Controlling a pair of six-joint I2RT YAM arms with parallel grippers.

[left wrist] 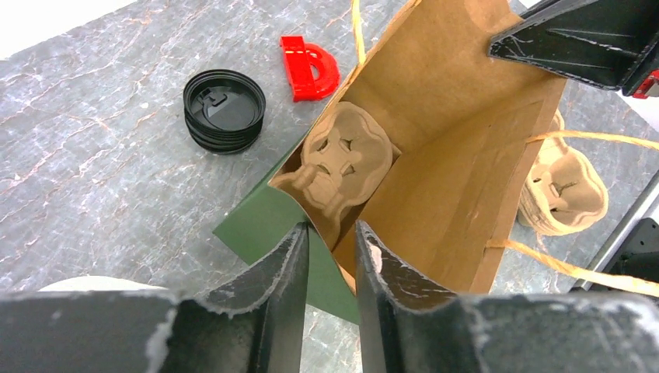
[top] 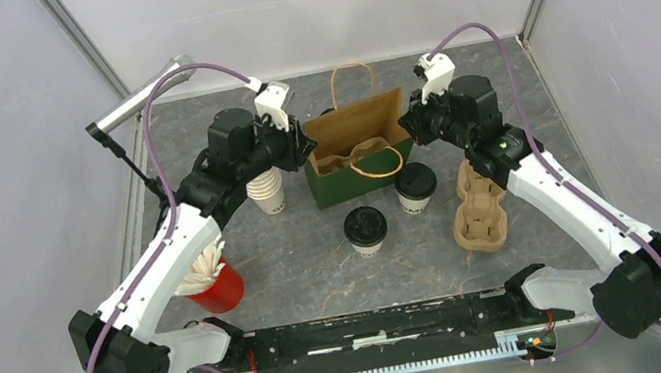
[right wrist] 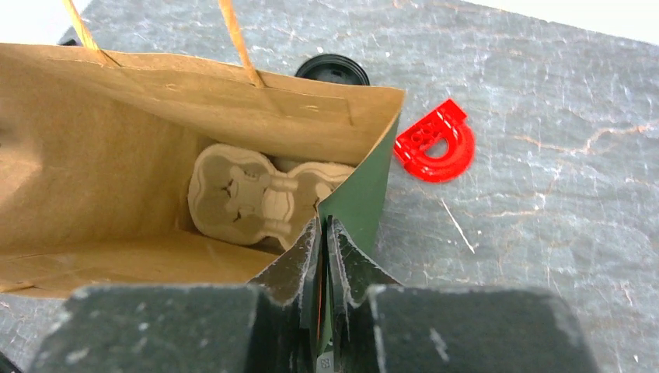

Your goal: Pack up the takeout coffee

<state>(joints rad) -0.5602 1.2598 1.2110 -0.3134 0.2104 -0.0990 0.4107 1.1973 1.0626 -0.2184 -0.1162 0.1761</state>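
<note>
Looking at grey marbled counter (top: 320, 269) carrying everything. Seeing green paper bag (top: 347, 187) standing open at centre, brown inside, twine handles flopping. Pinching bag's left corner with left claw (left wrist: 332, 229), jaws sitting narrowly apart with the paper wall between them. Pinching bag's right green wall with right claw (right wrist: 323, 225), jaws nearly touching on the paper. Seeing carrier stack (top: 480, 212) of moulded pulp on counter right of bag, partly under right arm. Seeing single pulp carrier (right wrist: 249, 198) lying at bag's bottom. Finding first lidded coffee cup (top: 416, 186) standing upright outside bag, just in front of its right corner. Finding second lidded coffee cup (top: 366, 231) upright too, just beside the first, nearer the arm bases. Noting lidless cup stack (top: 268, 194) left of bag, red cup (top: 219, 291) of white sticks near left arm, black lid stack (left wrist: 224, 110) behind bag, red D-shaped piece (right wrist: 437, 141) near it.
</note>
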